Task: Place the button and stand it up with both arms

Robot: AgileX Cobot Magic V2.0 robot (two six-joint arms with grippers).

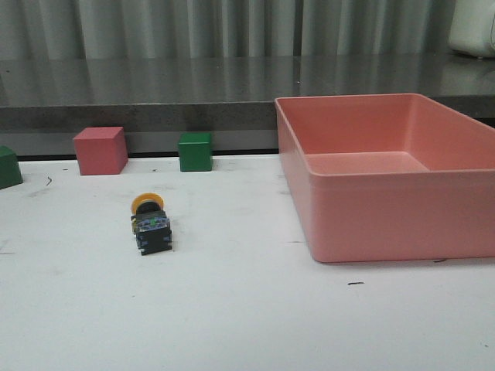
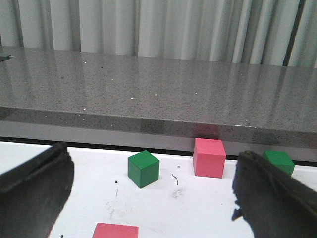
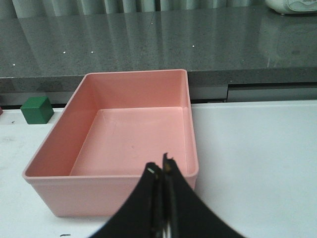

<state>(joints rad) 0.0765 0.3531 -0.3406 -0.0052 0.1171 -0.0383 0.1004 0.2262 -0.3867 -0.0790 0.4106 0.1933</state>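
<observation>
The button (image 1: 150, 223) lies on its side on the white table, left of centre in the front view, yellow cap pointing away and black body toward me. Neither arm shows in the front view. In the left wrist view my left gripper (image 2: 153, 198) is open and empty, its dark fingers (image 2: 32, 191) wide apart above the table; the button is mostly hidden behind the right finger in that view. In the right wrist view my right gripper (image 3: 161, 168) is shut and empty, its tips over the near rim of the pink bin (image 3: 111, 198).
A large pink bin (image 1: 371, 224) fills the right side. At the back stand a pink cube (image 1: 100, 150), a green cube (image 1: 195, 151) and another green cube (image 1: 8, 167) at the left edge. A grey counter ledge (image 1: 155, 100) runs behind the table.
</observation>
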